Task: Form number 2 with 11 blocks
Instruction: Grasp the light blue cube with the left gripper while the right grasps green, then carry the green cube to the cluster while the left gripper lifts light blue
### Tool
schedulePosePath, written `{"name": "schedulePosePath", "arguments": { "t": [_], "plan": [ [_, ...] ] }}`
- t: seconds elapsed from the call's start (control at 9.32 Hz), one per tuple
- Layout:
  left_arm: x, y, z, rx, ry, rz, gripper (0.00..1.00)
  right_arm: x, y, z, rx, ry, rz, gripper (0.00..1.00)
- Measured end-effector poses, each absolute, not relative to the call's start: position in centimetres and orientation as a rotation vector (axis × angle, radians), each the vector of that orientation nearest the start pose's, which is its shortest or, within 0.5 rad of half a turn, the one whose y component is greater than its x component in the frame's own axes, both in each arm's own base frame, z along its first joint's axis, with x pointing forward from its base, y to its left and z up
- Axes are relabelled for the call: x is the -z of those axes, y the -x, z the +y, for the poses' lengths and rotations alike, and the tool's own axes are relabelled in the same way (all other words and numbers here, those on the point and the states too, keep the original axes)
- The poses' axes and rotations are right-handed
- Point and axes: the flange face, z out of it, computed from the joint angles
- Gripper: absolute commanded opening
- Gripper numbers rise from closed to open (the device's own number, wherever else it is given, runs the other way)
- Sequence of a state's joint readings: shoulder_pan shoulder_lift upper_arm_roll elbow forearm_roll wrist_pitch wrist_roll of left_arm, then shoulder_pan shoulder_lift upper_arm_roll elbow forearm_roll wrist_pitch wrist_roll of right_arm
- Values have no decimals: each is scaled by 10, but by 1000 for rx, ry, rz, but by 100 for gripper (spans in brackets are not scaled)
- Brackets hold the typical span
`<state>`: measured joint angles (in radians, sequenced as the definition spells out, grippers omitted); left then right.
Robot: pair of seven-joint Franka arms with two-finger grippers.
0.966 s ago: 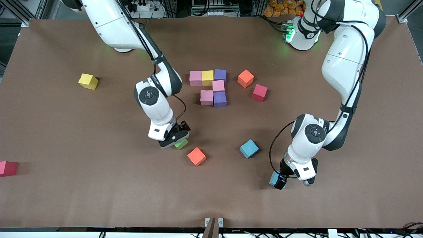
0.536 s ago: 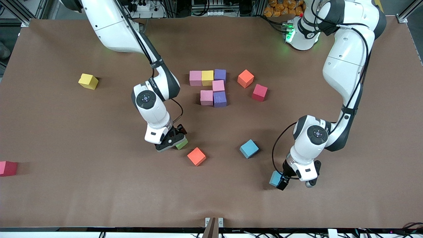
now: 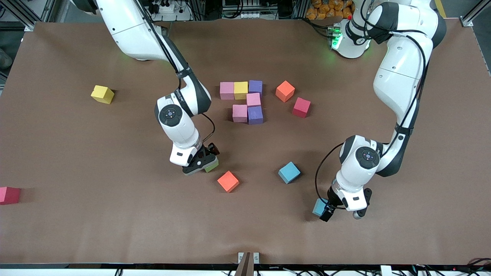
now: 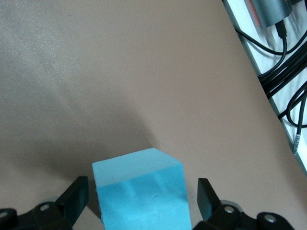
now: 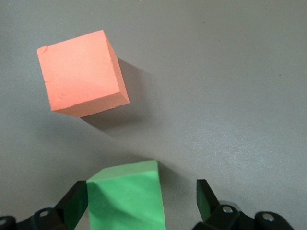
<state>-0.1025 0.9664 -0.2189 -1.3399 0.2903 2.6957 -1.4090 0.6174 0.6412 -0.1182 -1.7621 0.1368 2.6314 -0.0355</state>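
- The left gripper (image 3: pixel 324 211) is seen low near the table's front edge, fingers spread wide around a light blue cube (image 4: pixel 140 191); gaps show on both sides, so nothing is clamped yet.
- The right gripper (image 3: pixel 202 164) hovers above the green cube (image 5: pixel 125 199), jaws fully apart, one finger looking close to it; an orange cube (image 5: pixel 81 73) lies just beside.
- Each cube is best centred and squared between the pads before closing, as soft foam may twist.
- The partial number 2 (image 3: pixel 245 100), six touching cubes, is found toward the table's back edge.
- Both fingertips' height above the table is hidden; the green cube is mostly covered in the front view.
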Motion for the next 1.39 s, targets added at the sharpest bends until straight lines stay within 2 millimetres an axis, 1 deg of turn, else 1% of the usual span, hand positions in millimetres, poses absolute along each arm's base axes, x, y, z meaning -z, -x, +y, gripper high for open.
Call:
{"name": "schedulePosePath", "arguments": {
  "t": [0.32,0.43,0.54,0.75,0.97,1.29,1.39],
  "plan": [
    [-190,-742,-208,495,3019,-1586,100,-234,-602,336,319,2978,-697,100],
    [-189,-742,-208,497,3027,-1565,42,-233,-601,336,302,2978,-687,100],
    [-189,-742,-208,504,3044,-1519,0,-231,-600,335,288,2975,-667,100],
    [-190,-743,-206,512,3061,-1465,0,-227,-597,338,273,2969,-661,100],
    [-191,-743,-206,500,3056,-1460,0,-222,-594,339,260,2971,-664,100],
    [-197,-741,-206,377,2996,-1413,0,-214,-592,338,242,2976,-665,100],
    [-201,-737,-208,324,2983,-1359,0,-213,-591,340,240,2975,-668,78]
  ]
}}
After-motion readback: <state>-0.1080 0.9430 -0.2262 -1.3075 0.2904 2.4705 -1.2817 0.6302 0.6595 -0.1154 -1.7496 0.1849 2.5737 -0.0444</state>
